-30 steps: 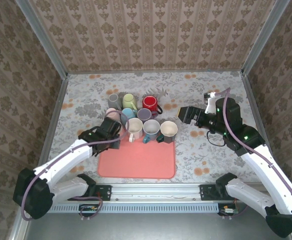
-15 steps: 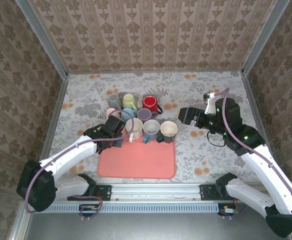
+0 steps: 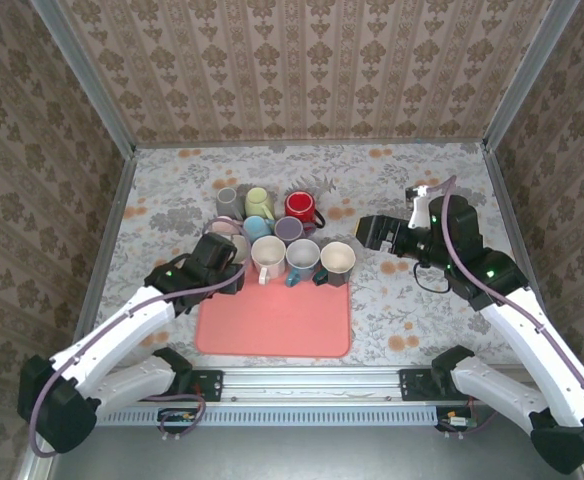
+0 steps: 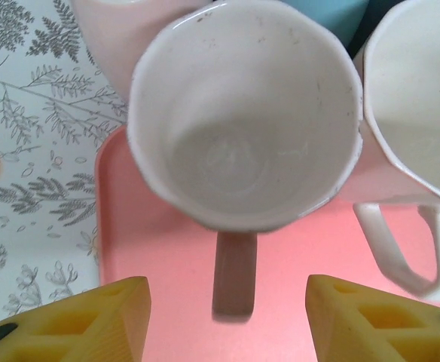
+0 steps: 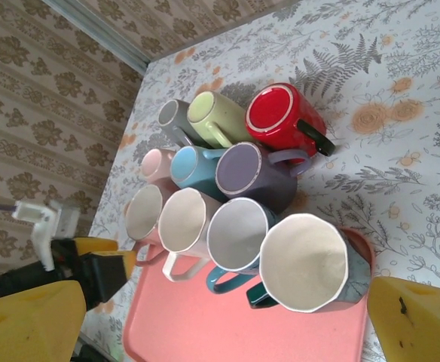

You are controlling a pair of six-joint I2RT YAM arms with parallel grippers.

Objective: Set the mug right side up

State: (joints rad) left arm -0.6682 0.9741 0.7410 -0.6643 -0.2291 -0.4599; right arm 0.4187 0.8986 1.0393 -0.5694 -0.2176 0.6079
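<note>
A pale pink mug [image 4: 242, 128] stands mouth up on the far left corner of the pink tray [image 4: 167, 294]. Its handle [image 4: 233, 271] points toward my left gripper [image 4: 227, 332], which is open: the yellow fingers [image 4: 107, 313] stand either side of the handle without touching it. From above, the left gripper [image 3: 230, 265] sits just in front of that mug [image 3: 238, 246]. My right gripper [image 3: 372, 232] hovers open and empty to the right of the mugs. In its own view the right gripper [image 5: 220, 320] looks across the mugs and the tray.
Right of the pink mug, white [image 3: 269, 255], teal [image 3: 302, 257] and dark green [image 3: 337, 258] mugs stand upright along the tray's far edge. Behind them several mugs crowd together, among them red [image 3: 300, 208] and purple [image 3: 289, 230] showing their bases. The tray's near half [image 3: 272, 320] is bare.
The left jaws have opened and let go of the pink mug's handle; the mug stays upright on the tray. The left arm has shifted slightly. The right arm has barely moved.
</note>
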